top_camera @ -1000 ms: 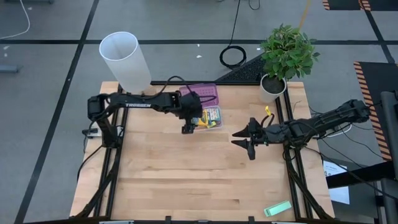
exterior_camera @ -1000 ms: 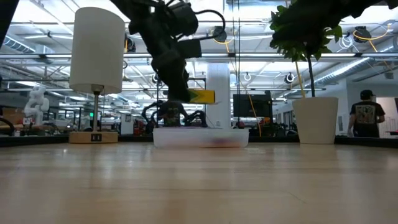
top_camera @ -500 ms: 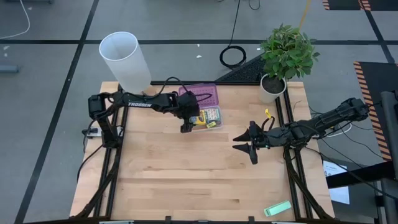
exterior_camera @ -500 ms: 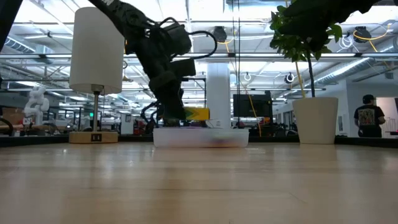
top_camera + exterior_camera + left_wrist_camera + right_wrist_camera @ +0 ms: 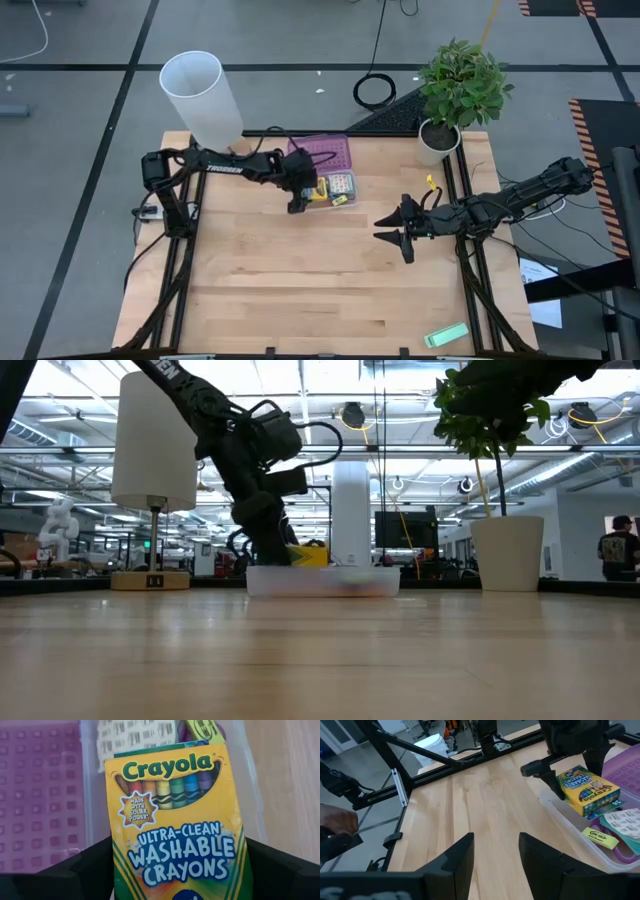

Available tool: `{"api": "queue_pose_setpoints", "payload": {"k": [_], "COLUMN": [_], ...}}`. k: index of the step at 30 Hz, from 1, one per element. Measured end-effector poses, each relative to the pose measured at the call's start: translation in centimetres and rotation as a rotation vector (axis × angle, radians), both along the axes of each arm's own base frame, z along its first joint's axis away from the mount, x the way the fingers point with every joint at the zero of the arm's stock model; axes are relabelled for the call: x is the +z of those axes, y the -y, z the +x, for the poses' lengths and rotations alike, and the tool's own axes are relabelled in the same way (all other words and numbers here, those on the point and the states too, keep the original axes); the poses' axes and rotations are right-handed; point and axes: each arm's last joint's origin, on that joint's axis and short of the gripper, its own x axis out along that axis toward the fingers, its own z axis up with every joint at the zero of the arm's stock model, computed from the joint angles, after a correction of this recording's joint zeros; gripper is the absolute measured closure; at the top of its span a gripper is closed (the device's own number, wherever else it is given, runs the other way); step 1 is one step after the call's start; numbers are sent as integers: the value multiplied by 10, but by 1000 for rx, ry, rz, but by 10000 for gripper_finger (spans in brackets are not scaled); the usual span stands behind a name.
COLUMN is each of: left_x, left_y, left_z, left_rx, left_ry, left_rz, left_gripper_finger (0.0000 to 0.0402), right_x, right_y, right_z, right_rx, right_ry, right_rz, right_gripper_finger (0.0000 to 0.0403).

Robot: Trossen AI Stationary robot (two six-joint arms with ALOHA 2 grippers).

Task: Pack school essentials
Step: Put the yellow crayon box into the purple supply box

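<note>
The left gripper point(image 5: 298, 203) is lowering further, clamping the crayon box point(image 5: 175, 815) just over the clear bin point(image 5: 570, 827) beneath it; bin contents are mostly hidden. The right gripper point(image 5: 397, 228) is idling, partly open.

crayon box point(image 5: 175, 820): yellow-green | tilted, gripped | over clear bin point(image 5: 560, 817) with yellow block point(image 5: 600, 838)

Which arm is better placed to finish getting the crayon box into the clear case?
Left. The left gripper already holds the crayon box over the clear case; the right gripper waits open over bare table.
</note>
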Motion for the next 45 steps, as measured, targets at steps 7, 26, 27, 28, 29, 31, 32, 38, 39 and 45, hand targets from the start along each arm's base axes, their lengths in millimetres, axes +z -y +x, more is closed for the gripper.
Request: {"api": "queue_pose_setpoints", "payload": {"k": [7,26,27,28,29,31,32,38,39,45], "left_x": [-6,-5,-5,-5,-5,-5,-5,-5,-5,-4], "left_y": [-5,-5,-5,-5,-5,-6,-6,-5,-4,1], "left_z": [-6,-4,-4,-4,-4,-4,-4,-4,-4,-2], "left_rx": [27,21,21,21,22,40,50,60,59,64], "left_ry": [-22,-5,-5,-5,-5,-10,-13,-18,-17,-17], "left_rz": [9,36,36,36,35,47,58,59,59,62], "left_gripper_finger": [55,54,54,53,51,43,37,8,8,7], "right_x": [0,0,0,0,0,0,0,0,0,0], "right_y": [0,0,0,0,0,0,0,0,0,0], "right_z": [0,0,0,0,0,0,0,0,0,0], "right_rx": [2,2,2,2,2,2,2,2,3,4], "right_ry": [0,0,0,0,0,0,0,0,0,0], "right_rz": [-5,-7,-7,-7,-7,-7,-7,-8,-8,-13], "right_gripper_finger": [252,252,252,252,252,252,252,252,252,252]}}
